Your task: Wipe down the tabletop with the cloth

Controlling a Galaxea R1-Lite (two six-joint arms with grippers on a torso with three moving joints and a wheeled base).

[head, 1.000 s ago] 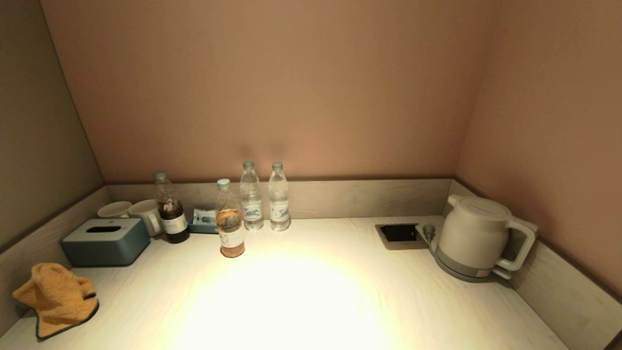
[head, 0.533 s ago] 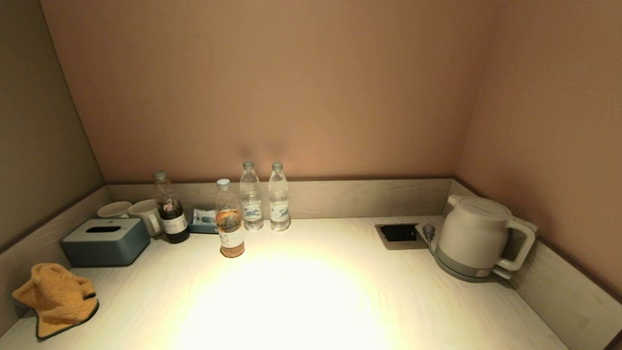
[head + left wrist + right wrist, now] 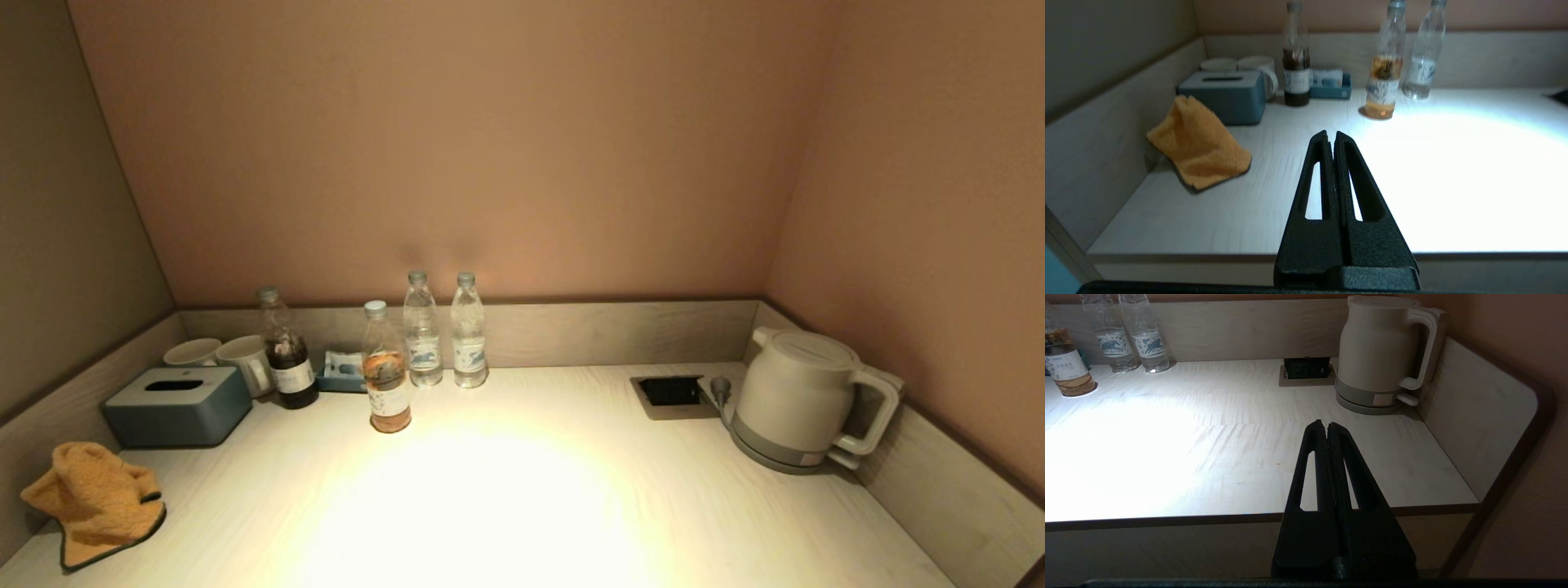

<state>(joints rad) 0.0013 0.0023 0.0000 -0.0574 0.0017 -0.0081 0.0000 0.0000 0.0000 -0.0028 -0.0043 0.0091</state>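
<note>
The tabletop is big and pale, with a low rim along its back and both sides. A bright patch of light sits in its middle.

The white kettle stands on its base in the back right corner. Just beside it, nearer the middle of the back edge, is a small dark socket hole.

The grey-blue tissue box sits by the left edge, toward the back. Two white cups stand behind it in the back left corner.

The cloth is orange-yellow with a thin dark trim. It lies bunched up at the left edge, near the front corner, and leans on the left rim. It is in front of the tissue box and close to it. Nothing is holding it.

Four bottles stand near the back edge. A dark bottle is next to the cups. A bottle of orange drink stands a bit farther forward. Two clear water bottles stand side by side at the back rim. A little blue tray sits between the dark bottle and the orange one.

The left gripper is squeezed closed with nothing in it. It hangs over the front edge, with the cloth off to one side, well apart. The right gripper is closed and holds nothing too. It waits at the front edge on the kettle's side.
</note>
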